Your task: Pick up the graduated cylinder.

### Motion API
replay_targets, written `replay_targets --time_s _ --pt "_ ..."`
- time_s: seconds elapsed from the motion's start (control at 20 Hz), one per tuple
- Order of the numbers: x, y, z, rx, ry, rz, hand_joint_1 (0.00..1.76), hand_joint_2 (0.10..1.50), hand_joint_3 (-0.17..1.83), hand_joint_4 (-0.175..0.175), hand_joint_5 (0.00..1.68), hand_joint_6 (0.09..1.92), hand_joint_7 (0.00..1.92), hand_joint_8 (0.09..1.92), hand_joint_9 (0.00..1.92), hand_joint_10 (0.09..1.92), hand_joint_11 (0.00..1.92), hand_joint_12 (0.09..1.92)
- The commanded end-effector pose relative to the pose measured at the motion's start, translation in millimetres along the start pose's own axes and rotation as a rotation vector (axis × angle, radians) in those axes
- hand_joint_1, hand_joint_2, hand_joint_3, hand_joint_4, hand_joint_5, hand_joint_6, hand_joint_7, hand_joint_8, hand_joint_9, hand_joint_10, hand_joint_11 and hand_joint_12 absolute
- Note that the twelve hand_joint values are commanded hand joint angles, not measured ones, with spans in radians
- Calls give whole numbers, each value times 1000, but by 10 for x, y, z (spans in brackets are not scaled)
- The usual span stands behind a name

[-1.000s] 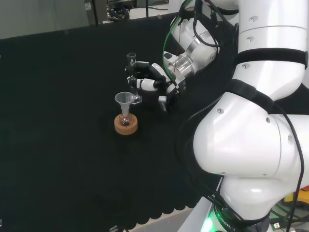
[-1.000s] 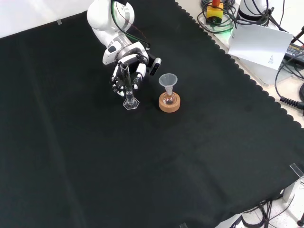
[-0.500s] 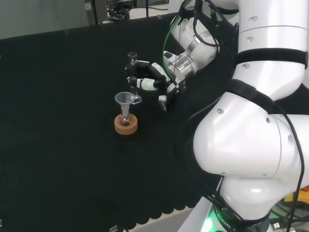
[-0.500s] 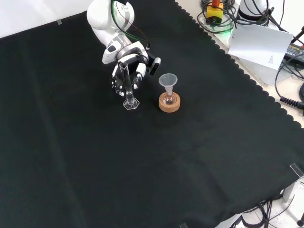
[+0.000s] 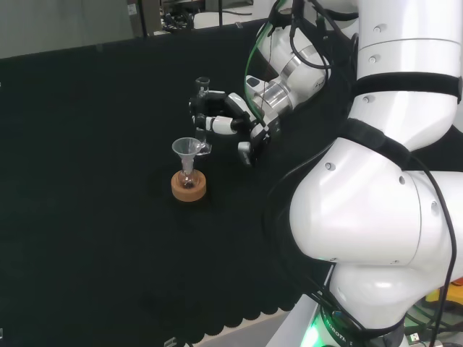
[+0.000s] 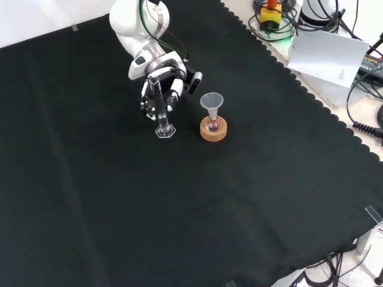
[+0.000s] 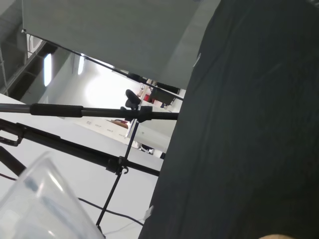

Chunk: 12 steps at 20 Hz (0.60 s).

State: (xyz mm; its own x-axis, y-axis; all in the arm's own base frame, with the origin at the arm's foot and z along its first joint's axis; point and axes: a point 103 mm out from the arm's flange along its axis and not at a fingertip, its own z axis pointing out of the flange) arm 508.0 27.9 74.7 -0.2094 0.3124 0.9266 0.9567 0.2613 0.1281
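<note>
Clear glass, the graduated cylinder [image 6: 160,110] is clamped in the hand's [image 6: 161,84] curled fingers [image 5: 208,124]; the lifting step looks not yet begun, next calling for a steady upright rise clear of the funnel [image 6: 211,103].

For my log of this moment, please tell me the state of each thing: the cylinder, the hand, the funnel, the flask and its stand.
graduated cylinder: upright, gripped at its upper part.
hand: shut on the graduated cylinder.
funnel: upright, seated in the flask's neck.
flask: upright on its stand; contents cannot be told.
cork ring: flat on the black cloth, carrying the flask.
</note>
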Motion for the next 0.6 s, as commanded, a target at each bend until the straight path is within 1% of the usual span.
replay_targets --time_s 0.05,0.15,0.25,0.35,0.45,0.5,0.6 --pt "10 -13 -69 -9 -57 17 1122 1219 -66 -110 817 1147 913 653 1080 370 956 983" --pt "28 -13 -92 -5 -105 21 1109 1217 -37 -139 815 1223 926 664 1099 374 978 975" --pt "62 -9 -122 2 -167 19 1113 1210 -15 -162 814 1240 939 679 1131 354 1013 946" --pt "99 1 -148 16 -217 12 1117 1205 -6 -173 814 1241 955 686 1161 339 1039 932" --pt "145 12 -176 32 -271 1 1188 1192 4 -175 815 1229 890 1033 1189 324 1062 922" --pt "169 15 -193 38 -294 -3 1206 1191 4 -175 814 1228 870 1130 1202 320 1072 922" --pt "215 22 -227 50 -331 -11 1223 1187 1 -175 820 1217 862 1197 1226 311 1089 919"
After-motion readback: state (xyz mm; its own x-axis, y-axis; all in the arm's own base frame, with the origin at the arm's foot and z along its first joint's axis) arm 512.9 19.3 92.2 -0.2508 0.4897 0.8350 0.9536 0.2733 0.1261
